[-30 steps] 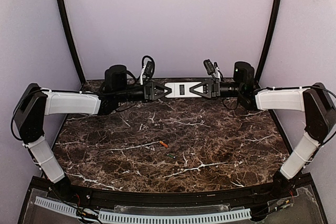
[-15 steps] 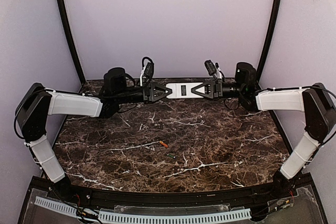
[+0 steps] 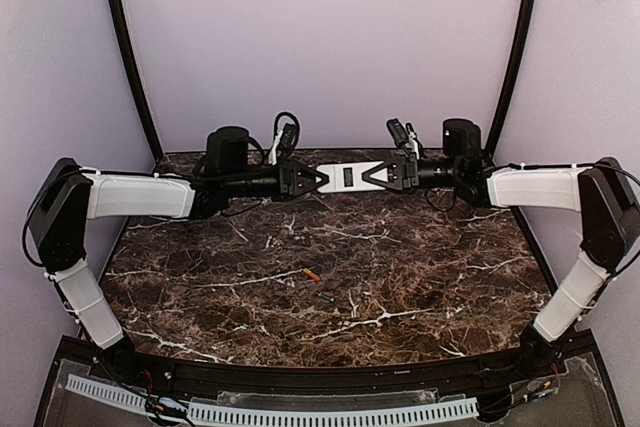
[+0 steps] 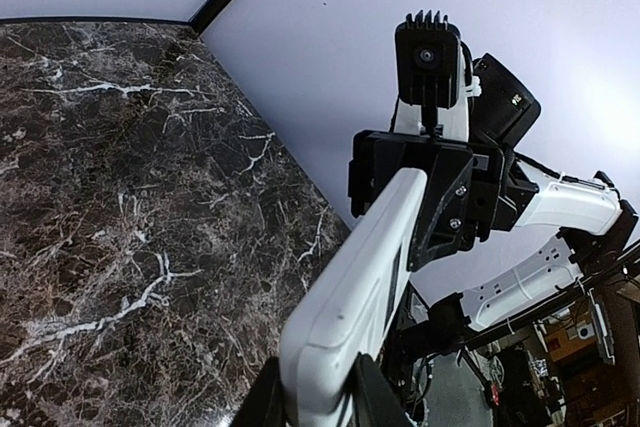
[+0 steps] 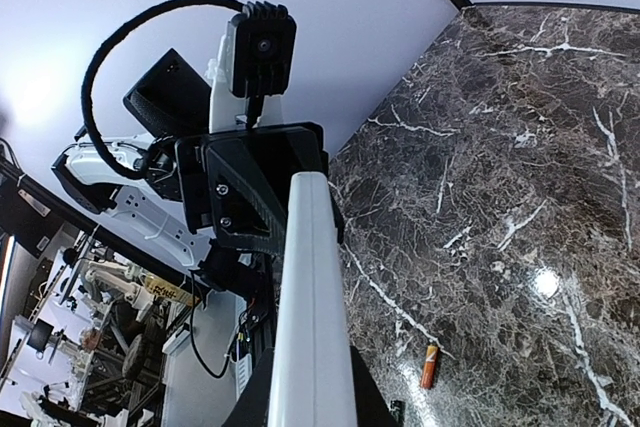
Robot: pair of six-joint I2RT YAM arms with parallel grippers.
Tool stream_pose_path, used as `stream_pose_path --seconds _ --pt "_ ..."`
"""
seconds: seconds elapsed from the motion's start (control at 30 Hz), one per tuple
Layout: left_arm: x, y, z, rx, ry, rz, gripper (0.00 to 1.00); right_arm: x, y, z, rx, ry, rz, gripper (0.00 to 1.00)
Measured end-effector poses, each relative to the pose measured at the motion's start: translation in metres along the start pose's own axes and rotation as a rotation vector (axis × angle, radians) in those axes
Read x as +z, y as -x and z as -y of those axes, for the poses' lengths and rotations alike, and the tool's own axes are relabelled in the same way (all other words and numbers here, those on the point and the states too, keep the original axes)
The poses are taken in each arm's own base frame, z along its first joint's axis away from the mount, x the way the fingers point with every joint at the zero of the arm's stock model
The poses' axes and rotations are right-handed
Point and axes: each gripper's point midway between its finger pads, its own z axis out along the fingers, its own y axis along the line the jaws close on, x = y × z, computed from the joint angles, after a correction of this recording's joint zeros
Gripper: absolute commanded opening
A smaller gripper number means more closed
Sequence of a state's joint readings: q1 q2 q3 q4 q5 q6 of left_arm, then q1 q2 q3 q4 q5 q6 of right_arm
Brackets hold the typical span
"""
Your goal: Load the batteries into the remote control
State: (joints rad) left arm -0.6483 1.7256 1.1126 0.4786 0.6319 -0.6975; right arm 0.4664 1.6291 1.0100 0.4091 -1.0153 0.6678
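Observation:
The white remote control [image 3: 347, 176] hangs in the air over the back of the table, its plain back with a dark recess facing up. My left gripper [image 3: 318, 178] is shut on its left end and my right gripper [image 3: 372, 175] is shut on its right end. In the left wrist view the remote [image 4: 360, 277] runs from my left gripper [image 4: 315, 397] up to the right one. In the right wrist view it [image 5: 310, 297] shows edge-on above my right gripper [image 5: 310, 402]. Two batteries lie on the table: an orange one [image 3: 312, 274] [image 5: 430, 365] and a dark one [image 3: 327, 295].
The dark marble table [image 3: 400, 257] is walled by pale panels at the back and sides, with black corner posts [image 3: 125, 47]. A white slotted strip [image 3: 300, 414] runs along the near edge between the arm bases.
Both arms have shifted slightly with the remote held between them; it now sits a little lower in the top view. The batteries have not moved.

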Motion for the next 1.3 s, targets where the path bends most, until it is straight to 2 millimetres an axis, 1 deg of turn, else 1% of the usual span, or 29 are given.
stream_pose_path --seconds 0.03,0.07,0.1,0.13,0.2,0.27,0.33,0.4,0.5,0.57,0.67,0.8,1.0,1.3 --pt "0.000 0.000 -0.001 0.000 0.005 0.000 0.39 0.000 0.000 0.001 0.003 -0.003 -0.001 0.00" --pt "0.000 0.000 -0.003 0.004 0.019 0.004 0.48 0.001 -0.001 0.002 0.006 -0.010 0.000 0.00" --pt "0.000 -0.001 -0.009 -0.004 0.046 0.009 0.51 0.001 -0.001 0.003 0.012 -0.017 0.000 0.00" --pt "-0.001 0.000 -0.013 -0.001 0.064 0.014 0.57 0.001 -0.002 0.005 0.018 -0.024 0.000 0.00" --pt "-0.003 0.002 -0.023 -0.004 0.101 0.022 0.63 0.001 -0.004 0.007 0.031 -0.032 -0.005 0.00" --pt "-0.005 0.004 -0.028 -0.008 0.121 0.027 0.65 0.000 -0.004 0.008 0.036 -0.036 -0.005 0.00" --pt "-0.005 0.003 -0.029 -0.007 0.125 0.025 0.66 0.001 -0.004 0.008 0.039 -0.039 -0.007 0.00" --pt "-0.005 0.002 -0.030 -0.006 0.128 0.023 0.69 0.001 -0.005 0.009 0.045 -0.042 -0.010 0.00" --pt "-0.002 0.001 -0.029 0.005 0.124 0.017 0.74 0.002 -0.004 0.008 0.042 -0.046 -0.011 0.00" --pt "0.001 0.001 -0.026 0.017 0.118 0.011 0.75 0.004 -0.003 0.007 0.036 -0.046 -0.011 0.00" --pt "0.006 0.001 -0.021 0.026 0.111 0.004 0.75 0.007 -0.001 0.005 0.027 -0.042 -0.013 0.00" --pt "0.009 0.001 -0.020 0.029 0.108 -0.002 0.70 0.009 0.000 0.005 0.025 -0.042 -0.017 0.00" --pt "0.010 -0.004 -0.027 0.018 0.137 -0.024 0.51 0.009 0.000 0.011 0.037 -0.069 -0.007 0.00" --pt "0.008 -0.007 -0.034 -0.001 0.176 -0.039 0.38 0.008 -0.002 0.018 0.055 -0.093 0.001 0.00"
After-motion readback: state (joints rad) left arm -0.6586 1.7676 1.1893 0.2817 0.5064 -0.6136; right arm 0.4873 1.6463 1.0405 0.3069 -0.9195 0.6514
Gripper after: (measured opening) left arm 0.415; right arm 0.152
